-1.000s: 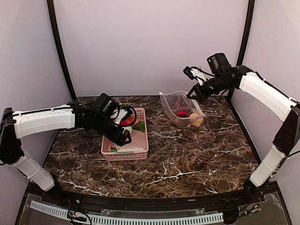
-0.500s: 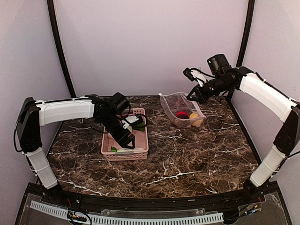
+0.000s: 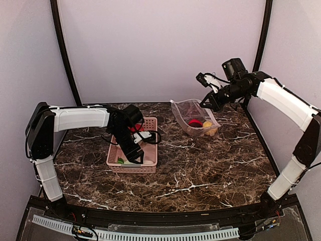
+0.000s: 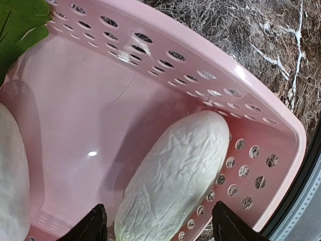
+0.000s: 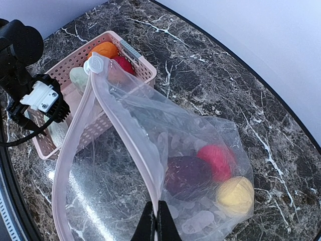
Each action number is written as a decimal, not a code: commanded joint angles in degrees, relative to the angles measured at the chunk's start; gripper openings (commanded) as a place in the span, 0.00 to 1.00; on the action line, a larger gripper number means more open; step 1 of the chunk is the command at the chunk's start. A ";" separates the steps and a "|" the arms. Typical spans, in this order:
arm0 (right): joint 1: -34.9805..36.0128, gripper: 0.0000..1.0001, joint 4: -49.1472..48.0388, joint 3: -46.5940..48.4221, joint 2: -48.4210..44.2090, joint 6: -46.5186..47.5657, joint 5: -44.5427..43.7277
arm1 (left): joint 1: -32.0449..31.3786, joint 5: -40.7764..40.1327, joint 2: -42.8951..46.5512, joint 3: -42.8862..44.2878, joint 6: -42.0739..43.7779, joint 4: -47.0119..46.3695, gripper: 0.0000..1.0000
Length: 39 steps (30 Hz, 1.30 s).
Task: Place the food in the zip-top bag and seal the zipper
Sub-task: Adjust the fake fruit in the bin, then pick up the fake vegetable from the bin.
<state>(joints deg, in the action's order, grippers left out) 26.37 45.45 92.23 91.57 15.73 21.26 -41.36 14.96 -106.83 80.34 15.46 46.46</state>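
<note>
top view: the left gripper is down inside the pink basket, which sits left of centre on the marble table. the right gripper is raised at the back right, above the zip-top bag. the bag stands on the table to the right of the basket, apart from it.

left wrist view: the fingers are spread, one tip on each side of a white wrinkled vegetable lying along the basket's perforated wall; i cannot tell whether they touch it. a second white piece shows at the left edge, and a green leaf in the top corner.

right wrist view: the fingers are pinched together on the bag's mouth edge, right at the zipper — the strip loops wide open. a dark purple piece, a red piece and a yellow piece lie in the bag's bottom. an orange piece sits in the basket beyond.
</note>
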 commanded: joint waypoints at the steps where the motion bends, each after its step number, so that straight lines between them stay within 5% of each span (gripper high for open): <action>1: 0.35 0.00 -0.75 -0.82 -1.44 0.44 0.72 | 0.06 -2.08 -0.59 -0.75 2.67 0.02 0.71; 13: 0.30 0.00 -0.60 -0.83 -1.36 0.42 0.56 | 0.07 -6.76 -3.06 0.88 4.54 -1.92 0.71; 20: 0.35 0.00 -0.71 -1.38 -1.83 0.50 0.19 | 1.48 -13.47 -3.86 3.66 -2.08 -3.21 0.70; 26: 0.35 0.00 -0.79 -1.65 -2.26 0.53 0.15 | 3.43 -12.48 -1.64 4.17 -8.70 -4.77 0.72; 33: 0.30 0.00 -0.90 -2.13 -2.50 0.52 0.45 | 3.38 -0.70 4.12 0.31 -2.86 -7.54 0.75; 39: 0.35 0.00 -0.93 -2.22 -2.61 0.48 0.56 | 3.38 -0.01 4.75 0.04 -0.19 -6.24 0.72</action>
<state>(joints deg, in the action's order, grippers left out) 26.37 45.45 90.59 90.41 15.86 21.23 -37.85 12.71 -104.09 81.12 12.45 39.33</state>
